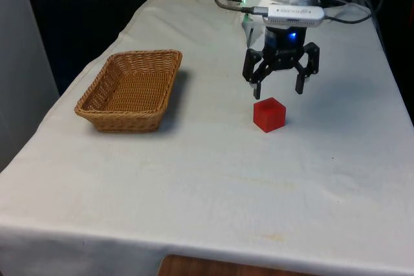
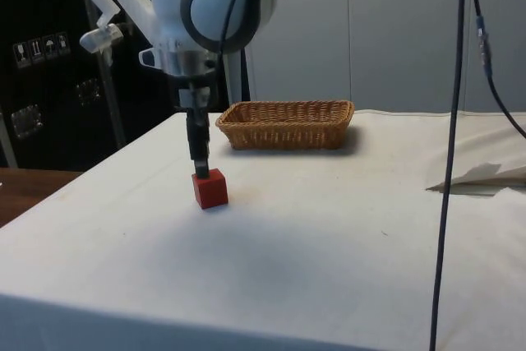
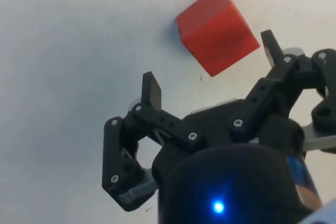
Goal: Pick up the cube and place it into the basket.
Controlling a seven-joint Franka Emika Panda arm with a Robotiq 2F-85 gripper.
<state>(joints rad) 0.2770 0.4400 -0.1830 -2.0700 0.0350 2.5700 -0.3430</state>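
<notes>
A red cube (image 1: 269, 114) rests on the white cloth, right of the table's middle in the front view. My black gripper (image 1: 279, 90) hangs open just above and slightly behind it, with nothing between its fingers. In the side view the cube (image 2: 210, 188) sits directly under the gripper (image 2: 198, 166), whose tips come down close to its top. The wrist view shows the cube (image 3: 217, 30) lying just ahead of the spread fingertips (image 3: 151, 89), apart from them. The woven wicker basket (image 1: 130, 90) stands empty at the front view's left.
The basket (image 2: 286, 123) sits well beyond the cube in the side view, with bare cloth between them. A black cable (image 2: 454, 145) hangs down at the side view's right. The cloth's front edge (image 1: 207, 250) drops off near the camera.
</notes>
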